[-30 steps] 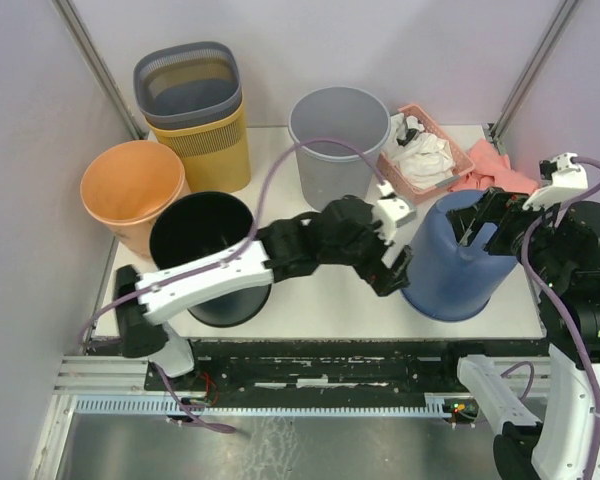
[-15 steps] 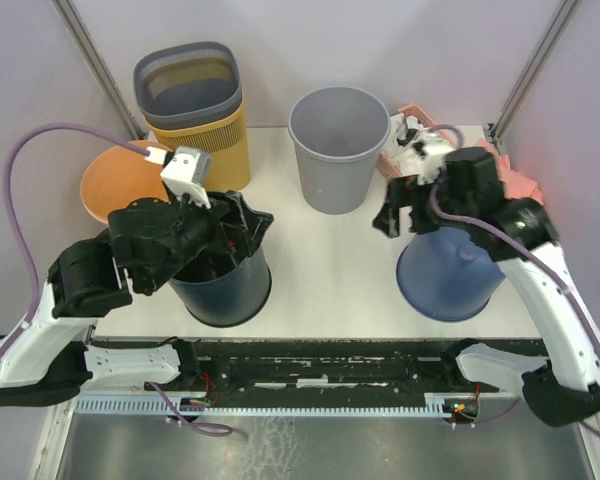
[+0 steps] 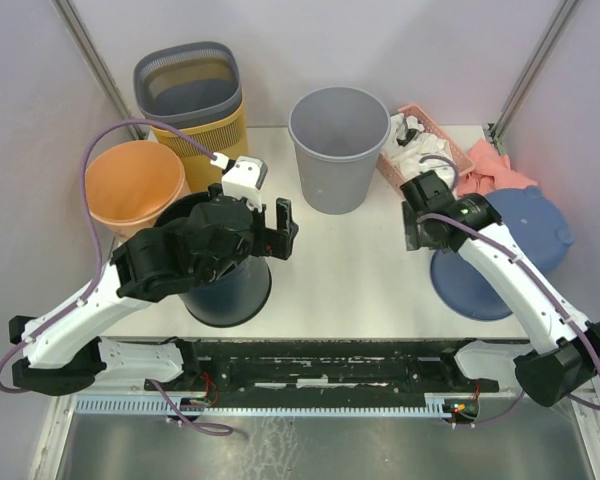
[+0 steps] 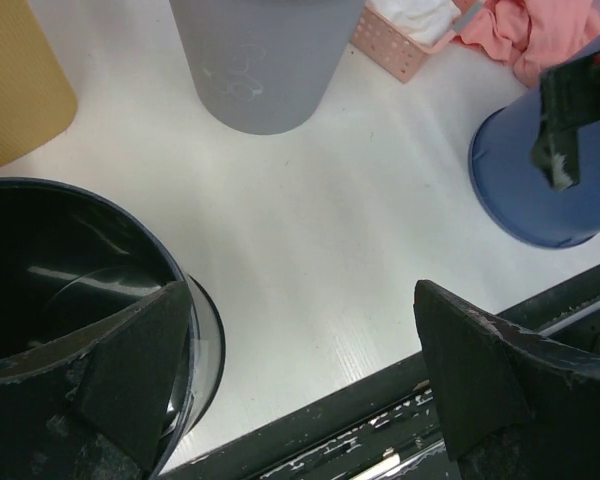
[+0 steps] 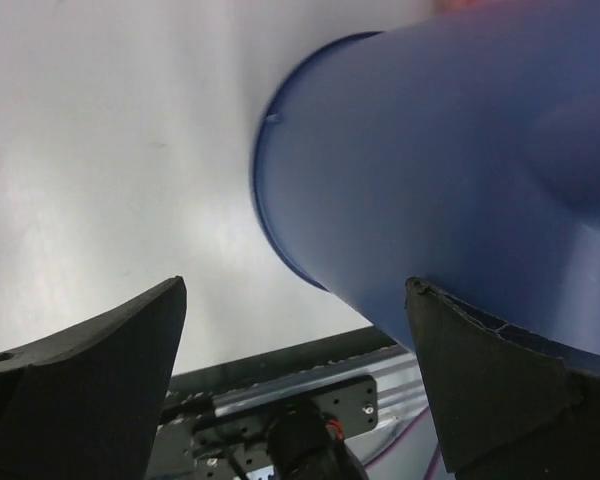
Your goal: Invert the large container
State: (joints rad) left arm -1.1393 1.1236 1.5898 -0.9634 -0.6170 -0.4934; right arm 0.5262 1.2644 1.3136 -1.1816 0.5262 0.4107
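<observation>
Blue container point(image 3: 530, 222): smooth thin plastic, likely light, stiff, slippery; rim looks best hold. Right gripper point(image 3: 417, 238) just left of it, released, empty. Left gripper point(image 3: 270, 232) well left, released.

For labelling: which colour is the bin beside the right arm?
Blue plastic bin; best in top external view.

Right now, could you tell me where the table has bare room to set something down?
Bare tabletop lies in the middle, bordered by the black bin, grey bin and blue container. The back row and right corner are crowded.
</observation>
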